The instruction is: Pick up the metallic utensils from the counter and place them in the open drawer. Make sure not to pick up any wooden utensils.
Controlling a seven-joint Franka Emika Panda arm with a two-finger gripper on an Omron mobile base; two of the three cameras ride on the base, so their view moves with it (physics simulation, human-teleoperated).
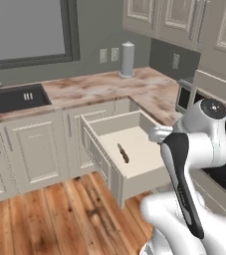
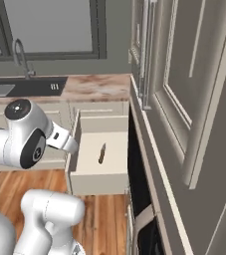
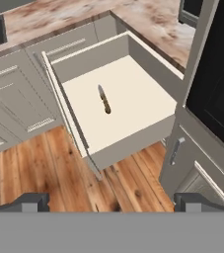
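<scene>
The wide shallow cream drawer [image 1: 134,164] with a pale plain interior stands pulled out from under the beige, rust-marbled stone table [image 1: 104,87]; in the hand view its floor [image 3: 133,106] lies open to the camera; on that floor rests the small knife with a dark brown handle and grey blade [image 3: 103,99], lying flat near the middle, clear of all four walls; the same knife [image 1: 123,153] shows in the left base view as a short dark sliver, and in the right base view [image 2: 101,154] it lies across the drawer's width.

The pincer [image 3: 111,202] hangs above the wooden plank floor [image 3: 44,163] in front of the drawer, its two dark tips [image 3: 29,201] spread far apart at the bottom corners of the hand view, released and grasping nothing; it is well apart from the knife.

The white arm [image 1: 204,149] rises at the right of the left base view, its upper link beside the drawer's right wall; a dark sink [image 1: 12,99] is set into the table at the left below a window [image 1: 27,27]; a tall pale grey cylinder [image 1: 128,60] stands upright on the table against the back wall; a dark oven front [image 3: 217,84] stands just right of the drawer.
</scene>
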